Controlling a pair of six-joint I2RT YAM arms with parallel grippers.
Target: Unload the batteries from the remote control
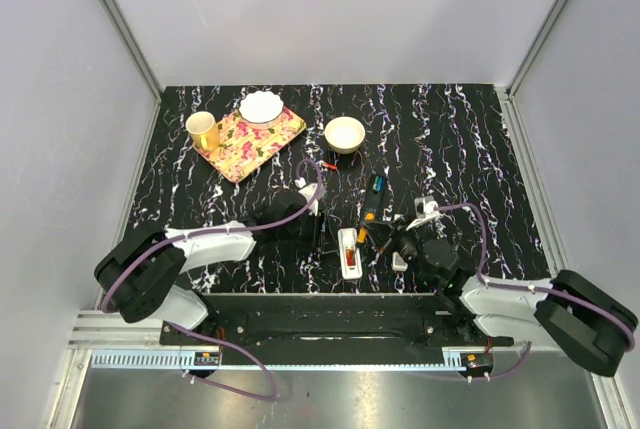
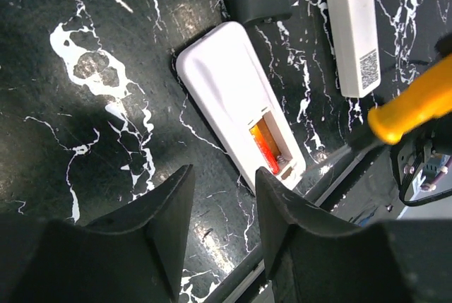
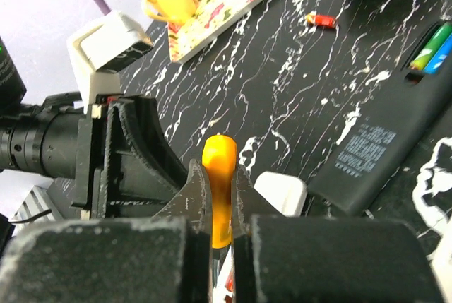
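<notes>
A white remote (image 2: 236, 94) lies face down, its battery bay open with an orange-red battery (image 2: 265, 146) inside; it also shows in the top view (image 1: 349, 252). My left gripper (image 2: 222, 208) is open and empty, just short of the remote's near end. My right gripper (image 3: 219, 176) is shut on an orange-handled tool (image 3: 220, 169), whose shaft reaches toward the white remote. A black remote (image 3: 395, 147) holds green and blue batteries (image 3: 436, 45). One red battery (image 3: 323, 20) lies loose on the table.
A floral tray (image 1: 285, 139) with a yellow cup (image 1: 203, 130) and a white dish (image 1: 261, 107) sits at the back left, and a bowl (image 1: 344, 134) stands beside it. A second white remote (image 2: 353, 27) lies near the tool. The table's front edge is close in front of the white remote.
</notes>
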